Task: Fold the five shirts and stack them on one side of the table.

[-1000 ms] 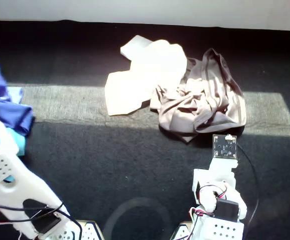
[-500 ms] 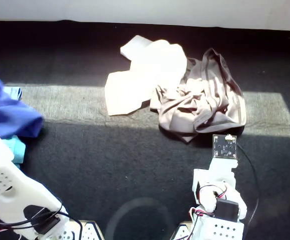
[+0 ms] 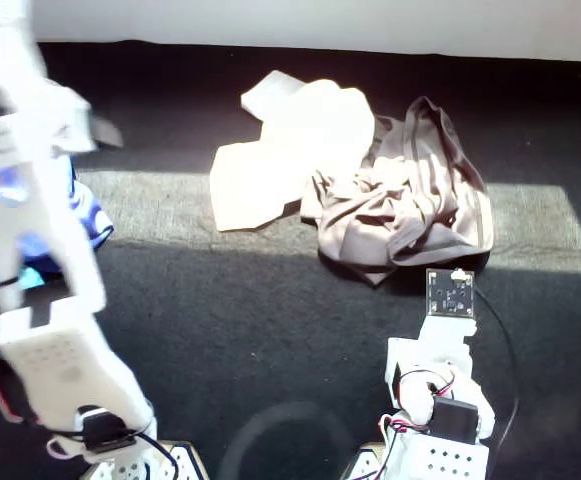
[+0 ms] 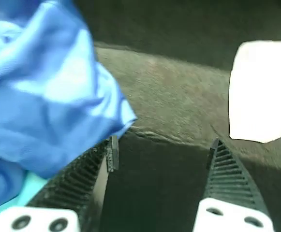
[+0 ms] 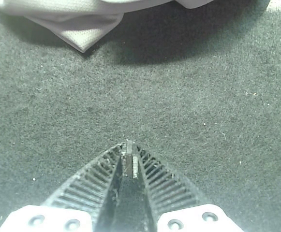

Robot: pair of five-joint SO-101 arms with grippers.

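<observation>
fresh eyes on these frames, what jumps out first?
The left arm stands tall over the left side of the dark mat, with the left gripper open beside a bunched blue shirt. In the sunlit strip, a flat white shirt touches a crumpled taupe shirt. The right gripper sits shut, low over bare mat just short of the taupe shirt.

Room mid-table
Bare dark felt tabletop (image 3: 260, 320) separates the crumpled blue shirt (image 4: 34, 92) from the flat cream shirt (image 3: 280, 150) and the rumpled grey-brown shirt (image 3: 410, 200) touching it.
</observation>
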